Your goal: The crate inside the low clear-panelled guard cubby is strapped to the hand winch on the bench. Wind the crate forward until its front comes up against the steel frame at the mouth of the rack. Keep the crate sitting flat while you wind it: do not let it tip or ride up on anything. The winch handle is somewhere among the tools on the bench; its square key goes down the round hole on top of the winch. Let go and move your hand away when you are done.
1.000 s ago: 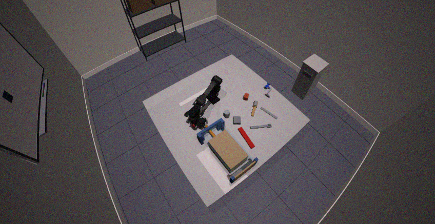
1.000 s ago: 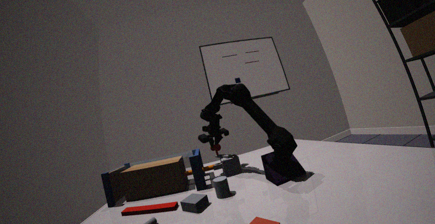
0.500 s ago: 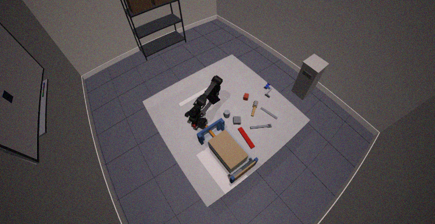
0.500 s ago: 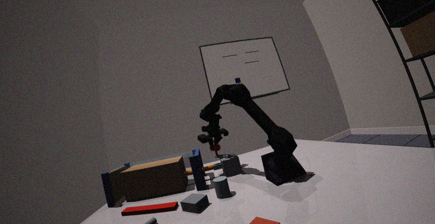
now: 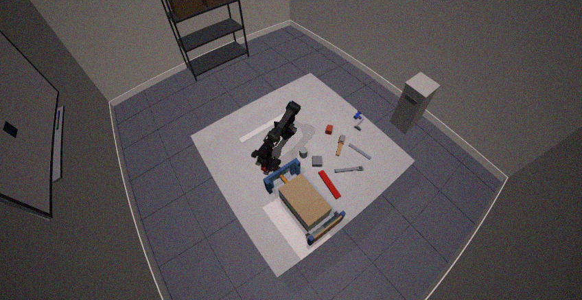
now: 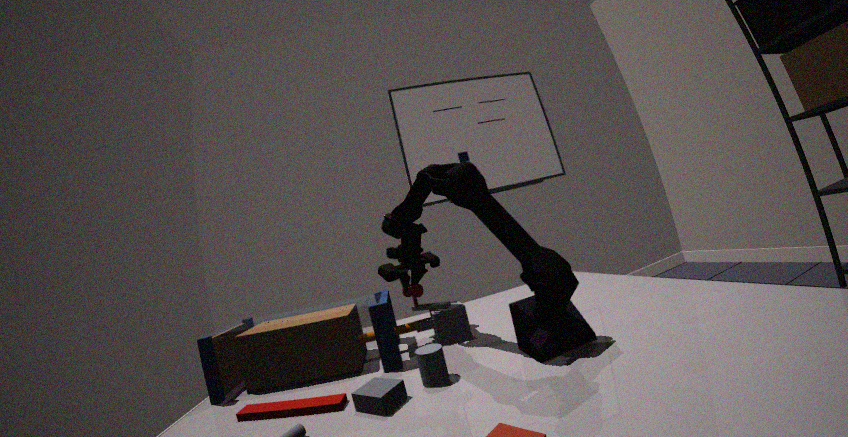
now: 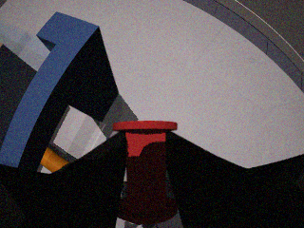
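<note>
My gripper (image 5: 264, 169) (image 6: 413, 291) (image 7: 144, 137) is shut on the red knob of the winch handle, above and beside the winch. The handle's thin grey arm (image 6: 430, 306) lies just over the grey winch (image 6: 453, 323); its key and the hole are hidden. An orange strap (image 5: 283, 178) (image 6: 406, 328) (image 7: 53, 160) runs from the winch through the blue steel frame (image 5: 279, 170) (image 6: 386, 332) (image 7: 28, 106) to the crate. The brown crate (image 5: 304, 200) (image 6: 309, 346) looks flat inside the clear-panelled cubby. A short gap with strap showing separates its front from the frame.
A grey cylinder (image 5: 303, 154) (image 6: 432, 366), a grey block (image 5: 317, 160) (image 6: 379, 396) and a red bar (image 5: 329, 184) (image 6: 291, 407) lie beside the rack. A hammer (image 5: 338, 147), wrench (image 5: 348, 169), grey rod (image 5: 359, 151) and small red block (image 5: 329, 129) lie farther off.
</note>
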`<state>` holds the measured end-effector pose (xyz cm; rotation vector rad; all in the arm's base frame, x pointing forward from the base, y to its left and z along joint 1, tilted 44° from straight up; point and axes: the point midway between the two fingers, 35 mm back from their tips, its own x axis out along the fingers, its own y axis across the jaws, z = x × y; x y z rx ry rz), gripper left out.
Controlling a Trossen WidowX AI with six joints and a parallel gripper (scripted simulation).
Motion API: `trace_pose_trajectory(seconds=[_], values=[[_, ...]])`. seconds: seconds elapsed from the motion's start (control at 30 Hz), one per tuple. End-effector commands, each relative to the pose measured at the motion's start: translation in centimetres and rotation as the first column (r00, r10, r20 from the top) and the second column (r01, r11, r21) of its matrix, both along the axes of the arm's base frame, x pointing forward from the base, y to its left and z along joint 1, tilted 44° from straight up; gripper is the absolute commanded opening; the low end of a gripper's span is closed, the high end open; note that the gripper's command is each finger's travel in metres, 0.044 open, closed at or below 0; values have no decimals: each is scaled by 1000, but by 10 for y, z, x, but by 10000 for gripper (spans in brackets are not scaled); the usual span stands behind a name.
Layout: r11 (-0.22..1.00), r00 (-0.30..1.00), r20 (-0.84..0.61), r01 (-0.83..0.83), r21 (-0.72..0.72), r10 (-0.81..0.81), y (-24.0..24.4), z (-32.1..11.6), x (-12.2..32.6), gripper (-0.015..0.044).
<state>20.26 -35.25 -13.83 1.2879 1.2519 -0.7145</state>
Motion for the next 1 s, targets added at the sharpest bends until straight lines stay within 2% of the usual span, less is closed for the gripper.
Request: trace_pose_trajectory(seconds=[0.0, 0.97], values=[[998, 1000, 23, -20, 66, 19, 27, 3, 17, 0], [997, 1000, 24, -21, 70, 19, 58, 32, 33, 0]])
